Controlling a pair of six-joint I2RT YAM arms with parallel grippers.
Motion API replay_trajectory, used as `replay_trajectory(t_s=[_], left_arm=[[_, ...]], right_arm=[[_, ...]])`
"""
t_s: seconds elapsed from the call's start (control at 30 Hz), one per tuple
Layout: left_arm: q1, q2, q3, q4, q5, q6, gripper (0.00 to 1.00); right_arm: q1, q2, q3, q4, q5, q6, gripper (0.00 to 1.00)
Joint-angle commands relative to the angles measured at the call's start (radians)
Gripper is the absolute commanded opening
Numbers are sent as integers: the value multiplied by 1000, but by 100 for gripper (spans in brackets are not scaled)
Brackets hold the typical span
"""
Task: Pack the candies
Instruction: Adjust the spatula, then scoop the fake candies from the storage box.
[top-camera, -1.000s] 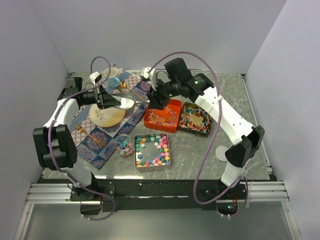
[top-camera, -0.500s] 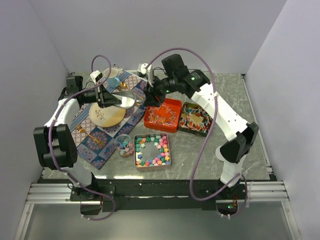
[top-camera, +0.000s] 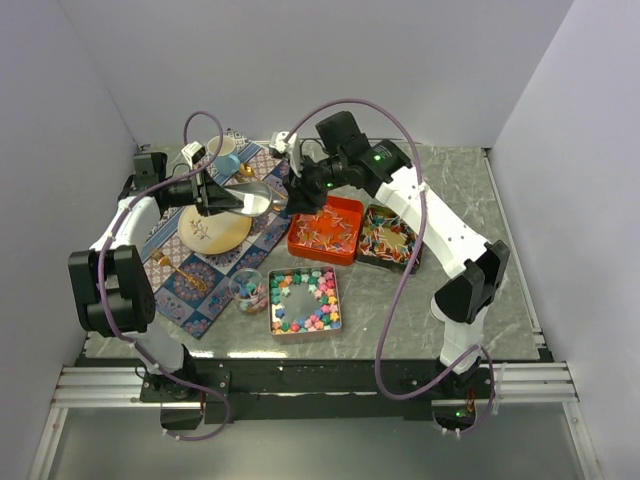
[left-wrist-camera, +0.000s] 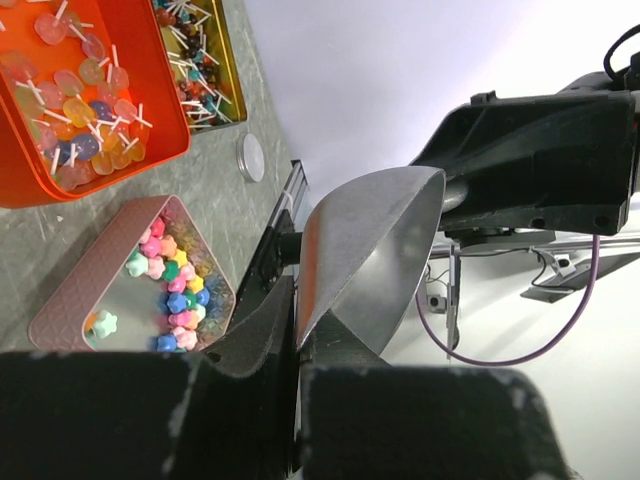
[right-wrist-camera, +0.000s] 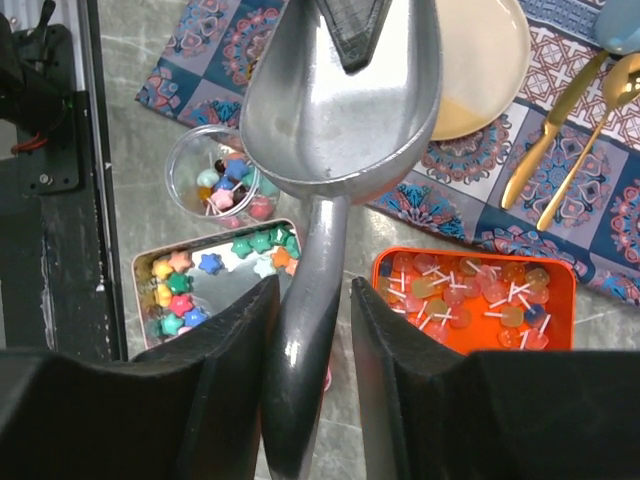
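Your left jaws were clamped on the bowl of the silver metal scoop (right-wrist-camera: 338, 120); its handle ran lengthwise between your right jaws, grip uncertain. Pastel star candies (right-wrist-camera: 180, 285) lay in a rectangular tin (right-wrist-camera: 245, 290) below the scoop.

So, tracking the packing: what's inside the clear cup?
The clear cup holds a few pastel star candies and white sticks; anything beneath them is covered.

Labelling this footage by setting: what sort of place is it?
Likely a lab robot cell dressed as a dining table: plain white walls around it, an aluminium rail at the near edge, a placemat with a plate.
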Motion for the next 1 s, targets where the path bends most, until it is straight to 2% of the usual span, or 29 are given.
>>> replay_trajectory(t_s=[0.0, 0.03, 0.17, 0.2, 0.23, 0.27, 0.3, 0.33, 0.4, 0.43, 0.47, 0.53, 0.63, 0.77, 0.9, 0.97], left_arm=[[-9, 0, 37, 30, 164, -8, 1], [-8, 2, 37, 31, 164, -8, 1], [-15, 5, 34, 41, 159, -17, 1], [-18, 5, 35, 44, 156, -17, 1], [-20, 5, 35, 56, 132, -24, 1], [-20, 3, 31, 76, 113, -76, 6], [-17, 0, 21, 120, 90, -113, 30], [-12, -3, 20, 161, 64, -136, 46], [29, -4, 62, 84, -44, -72, 66], [46, 3, 142, -11, -71, -42, 71], [69, 31, 196, -68, -133, 31, 81], [152, 54, 327, -123, -190, 63, 83], [244, 68, 388, -143, -333, 83, 83], [270, 11, 324, -151, -448, 127, 82], [262, -41, 174, -79, -402, 63, 81], [255, -55, 152, -79, -404, 69, 81]], right_arm=[[15, 27, 48, -16, -9, -31, 35], [23, 28, 48, -25, -9, -38, 29], [24, 24, 48, -20, -29, -31, 15], [26, 24, 51, -22, -33, -31, 5], [26, 27, 59, -28, -38, -36, 0], [26, 27, 71, -30, -36, -39, 0], [24, 27, 77, -31, -35, -42, 0], [24, 28, 86, -49, -23, -51, 0], [18, 39, 141, -83, 23, -87, 0], [10, 63, 173, -147, 39, -108, 0], [-23, 73, 221, -170, 69, -132, 0], [-63, 91, 241, -238, 109, -200, 0], [-146, 76, 174, -273, 166, -290, 0], [-233, 61, 83, -263, 250, -369, 0], [-307, 87, 49, -244, 299, -429, 0], [-318, 110, 65, -266, 327, -482, 0]])
